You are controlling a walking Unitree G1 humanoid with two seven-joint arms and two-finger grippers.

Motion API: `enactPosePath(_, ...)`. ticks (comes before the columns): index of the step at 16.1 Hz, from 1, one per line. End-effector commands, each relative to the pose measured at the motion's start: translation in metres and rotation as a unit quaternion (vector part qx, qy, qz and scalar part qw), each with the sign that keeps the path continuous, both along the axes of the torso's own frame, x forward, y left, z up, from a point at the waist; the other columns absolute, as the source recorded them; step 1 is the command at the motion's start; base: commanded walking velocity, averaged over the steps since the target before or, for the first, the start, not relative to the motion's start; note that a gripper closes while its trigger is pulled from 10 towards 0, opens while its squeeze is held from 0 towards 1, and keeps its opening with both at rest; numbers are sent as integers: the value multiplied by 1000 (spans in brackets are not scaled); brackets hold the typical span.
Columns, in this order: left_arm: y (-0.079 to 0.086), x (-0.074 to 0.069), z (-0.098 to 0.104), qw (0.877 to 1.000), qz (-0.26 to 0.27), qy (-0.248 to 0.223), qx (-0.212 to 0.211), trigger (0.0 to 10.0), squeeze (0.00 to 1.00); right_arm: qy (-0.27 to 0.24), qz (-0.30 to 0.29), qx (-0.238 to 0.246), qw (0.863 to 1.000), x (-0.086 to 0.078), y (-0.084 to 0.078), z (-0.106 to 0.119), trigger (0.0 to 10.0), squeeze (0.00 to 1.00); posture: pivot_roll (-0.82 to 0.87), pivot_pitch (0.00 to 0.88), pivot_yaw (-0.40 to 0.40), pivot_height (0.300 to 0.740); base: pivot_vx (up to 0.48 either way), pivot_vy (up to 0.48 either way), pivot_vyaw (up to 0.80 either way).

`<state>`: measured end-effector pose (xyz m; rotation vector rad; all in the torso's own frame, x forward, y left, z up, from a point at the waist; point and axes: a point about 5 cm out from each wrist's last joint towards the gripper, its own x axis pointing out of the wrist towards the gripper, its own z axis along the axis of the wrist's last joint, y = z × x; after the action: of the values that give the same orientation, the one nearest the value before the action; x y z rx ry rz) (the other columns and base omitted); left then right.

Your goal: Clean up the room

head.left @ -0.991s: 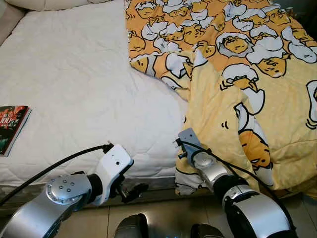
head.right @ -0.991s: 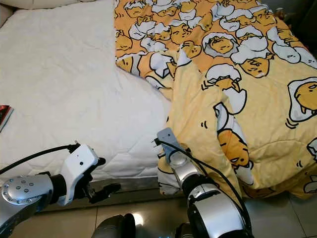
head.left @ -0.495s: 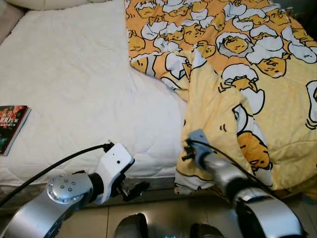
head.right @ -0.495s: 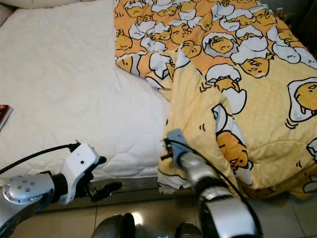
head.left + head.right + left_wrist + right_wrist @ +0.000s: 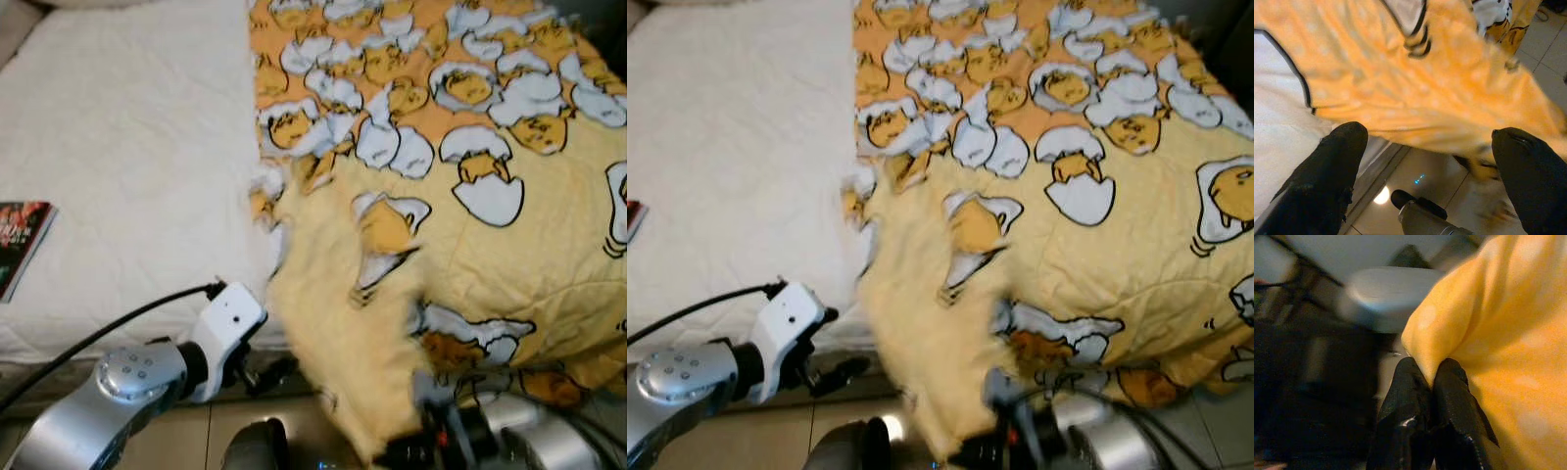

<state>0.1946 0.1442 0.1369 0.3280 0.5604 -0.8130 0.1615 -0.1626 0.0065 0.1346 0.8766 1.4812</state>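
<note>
The right pincer (image 5: 1425, 377) has its two black fingers pinched tight on a fold of the yellow blanket (image 5: 470, 245), and in the last half second it has dragged that edge across and down toward the foot of the bed. A moment ago the blanket was doubled back on itself in a tall ridge with the arm reaching up the bed's side; now the ridge is gone and the cloth lies opened out, its lower left part smeared with motion blur as it swings over the edge. For tidying the room, I'd judge this as the blanket being spread out to make the bed, well begun but not finished.

The blanket is orange and pale yellow, printed with cartoon eggs in cracked shells. It covers the right half of the bed, its near corner hanging off over the tiled floor (image 5: 1542, 44). The white mattress (image 5: 127, 147) on the left is bare, with a book (image 5: 22, 243) lying near its left edge.

The left pincer (image 5: 1425, 161) hangs low beside the bed, fingers spread wide and holding nothing, the blanket's hem apparently just beyond them.
</note>
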Motion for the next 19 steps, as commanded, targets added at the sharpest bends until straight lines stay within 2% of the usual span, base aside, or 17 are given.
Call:
enactPosePath(1,-1,-2,0,1000,-4,2,1,10000,0,5,16,12,1000,-6,2,-2,0,0,126,155,68,740,0,0,0)
enactPosePath(2,0,-1,0,1000,-6,2,1,10000,0,1,-18,-29,999,-7,-4,-37,4196,0,124,152,72,740,0,0,0)
enactPosePath(3,0,-1,0,1000,-6,2,2,10000,0,-1,-31,-54,998,-12,-7,-52,9451,0,126,150,74,740,0,0,0)
enactPosePath(4,0,-1,0,1000,-6,2,2,10000,0,-1,-31,-54,998,-12,-7,-52,9451,0,126,150,74,740,0,0,0)
enactPosePath(5,-1,0,0,1000,-8,0,3,10000,0,-13,-53,-66,996,-11,-5,-55,10000,102,125,143,76,740,0,0,0)
enactPosePath(6,0,0,0,1000,-8,0,3,10000,0,-15,-60,-61,996,-8,-1,-52,10000,1000,125,140,77,740,0,0,0)
enactPosePath(9,2,2,-2,1000,-8,-3,8,10000,0,-32,-81,-48,995,-6,4,-46,10000,1000,112,109,72,740,0,0,0)
enactPosePath(10,4,5,-3,1000,-6,-7,9,10000,0,-77,-119,-55,988,6,3,-48,10000,1000,94,73,66,740,0,0,0)
enactPosePath(12,5,9,-5,1000,-1,-14,9,10000,0,-117,-177,-52,976,23,6,-46,10000,1000,80,45,61,740,0,0,0)
enactPosePath(13,7,14,-7,1000,8,-24,11,10000,0,-149,-233,-29,961,42,12,-32,10000,1000,69,24,59,740,0,0,0)
enactPosePath(15,9,19,-11,999,29,-38,9,10000,0,-196,-280,-6,940,63,15,-3,10000,1000,34,0,54,740,0,0,0)
enactPosePath(16,9,19,-12,999,35,-41,7,10000,0,-200,-289,2,936,66,15,3,10000,1000,34,0,54,740,0,0,0)
enactPosePath(18,9,26,-21,993,91,-67,-22,10000,0,-250,-356,11,900,81,11,17,10000,1000,-9,0,61,740,0,0,0)
enactPosePath(19,9,29,-21,990,111,-78,-34,10000,0,-267,-378,4,886,84,8,21,10000,1000,-13,0,62,740,0,0,0)
